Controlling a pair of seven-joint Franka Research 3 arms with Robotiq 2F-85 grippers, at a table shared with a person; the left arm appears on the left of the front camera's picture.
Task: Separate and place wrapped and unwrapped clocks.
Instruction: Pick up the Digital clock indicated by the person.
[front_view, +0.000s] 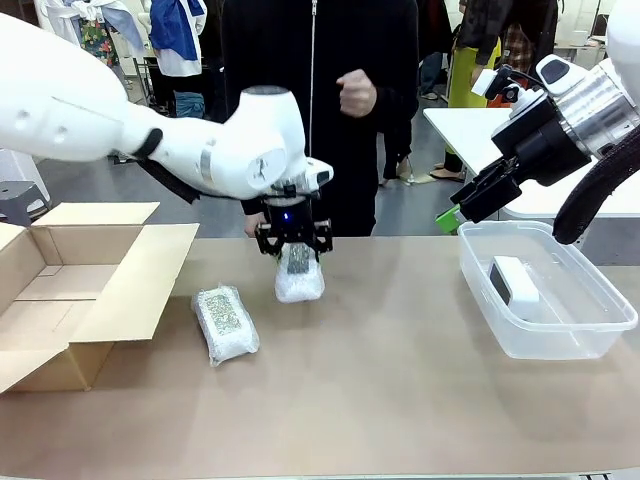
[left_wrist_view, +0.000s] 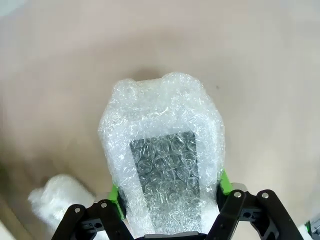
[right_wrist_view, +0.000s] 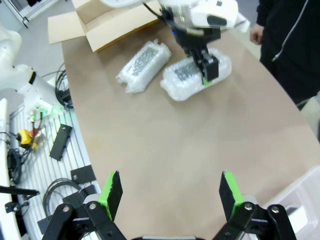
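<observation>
One puffy bubble-wrap bundle (left_wrist_view: 162, 150) sits pinched in the left tool (left_wrist_view: 169, 190); right tool (right_wrist_view: 171, 185) spread apart.

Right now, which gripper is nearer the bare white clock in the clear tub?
Right. The right gripper hangs open by the tub holding the bare clock; the left gripper is at mid-table, clamped on a wrapped bundle.

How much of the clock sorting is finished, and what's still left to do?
One part looks done: the bare white clock lies in the clear tub. In hand: the left gripper grips one wrapped clock with its fingers. Left: the other wrapped clock lies on the table beside the open cardboard box. The right gripper hangs open.
</observation>
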